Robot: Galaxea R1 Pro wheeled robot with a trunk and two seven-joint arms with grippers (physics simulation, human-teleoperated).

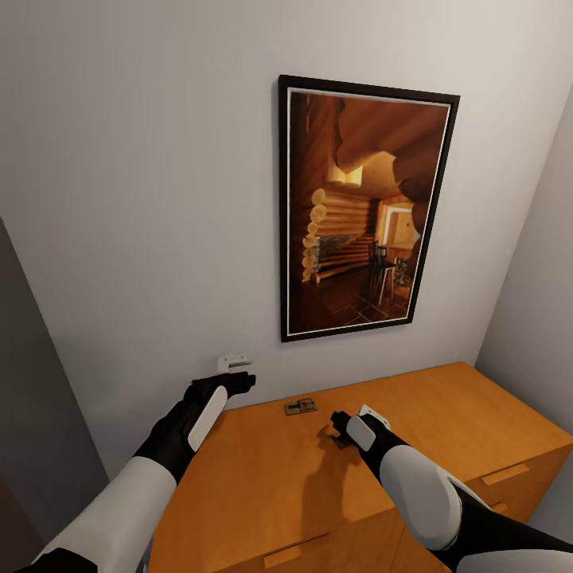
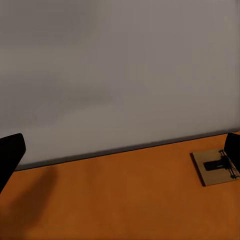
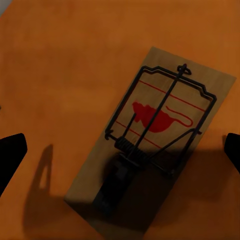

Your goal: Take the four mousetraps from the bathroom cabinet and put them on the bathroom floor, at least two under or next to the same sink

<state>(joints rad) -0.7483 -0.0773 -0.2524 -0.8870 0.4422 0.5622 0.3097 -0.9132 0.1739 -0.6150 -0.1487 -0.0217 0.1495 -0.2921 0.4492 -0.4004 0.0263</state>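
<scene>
The cabinet (image 1: 263, 477) is an orange-brown wooden chest seen from above. One mousetrap (image 1: 301, 407) lies on its top near the back wall; it also lies beside one fingertip of my left gripper (image 2: 120, 152) as a small tan mousetrap (image 2: 216, 168). My left gripper (image 1: 239, 380) is open and empty, hovering at the cabinet's back left corner. A second mousetrap (image 3: 155, 135), with a red mouse print and a black wire spring, lies flat between the spread fingers of my right gripper (image 3: 120, 152). My right gripper (image 1: 338, 430) is open just above it and hides most of it in the head view.
A framed picture of a log cabin interior (image 1: 362, 211) hangs on the grey wall above the cabinet. Another wall (image 1: 541, 302) closes the right side, and a grey panel (image 1: 32, 398) stands at the left. Drawer handles (image 1: 503, 475) show on the cabinet front.
</scene>
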